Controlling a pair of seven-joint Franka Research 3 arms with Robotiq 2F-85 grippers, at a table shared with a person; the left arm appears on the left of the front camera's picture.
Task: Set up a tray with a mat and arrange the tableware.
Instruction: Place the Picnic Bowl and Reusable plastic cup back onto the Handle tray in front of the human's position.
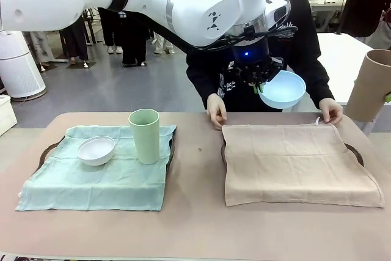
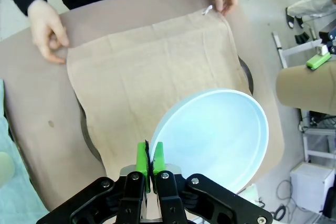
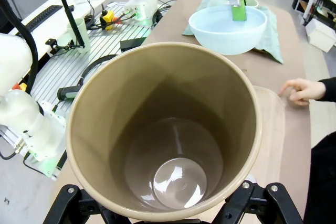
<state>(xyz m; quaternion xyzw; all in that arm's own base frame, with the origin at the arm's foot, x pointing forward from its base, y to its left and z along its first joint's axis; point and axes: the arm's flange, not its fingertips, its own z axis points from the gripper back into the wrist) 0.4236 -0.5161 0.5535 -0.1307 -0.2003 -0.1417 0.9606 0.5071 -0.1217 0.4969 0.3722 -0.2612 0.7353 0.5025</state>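
Note:
My left gripper point(image 1: 259, 76) reaches across to the right and hangs above the far edge of the tan mat point(image 1: 293, 163), shut on the rim of the light blue bowl point(image 1: 282, 88). In the left wrist view its green pads point(image 2: 142, 160) pinch that bowl point(image 2: 215, 135) over the mat point(image 2: 152, 72). At the far right my right gripper point(image 1: 387, 97) is shut on the tan-brown cup point(image 1: 371, 87), held upright in the air; the cup point(image 3: 163, 129) hides the fingers. The white bowl point(image 1: 96, 150) and pale green cup point(image 1: 145, 136) stand on the green mat point(image 1: 91, 178).
Across the table the person presses both hands point(image 1: 217, 112) point(image 1: 332, 110) on the tan mat's far corners. Dark tray rims point(image 1: 356, 153) point(image 1: 47, 153) show under both mats. A white table point(image 1: 342, 53) stands behind at the right.

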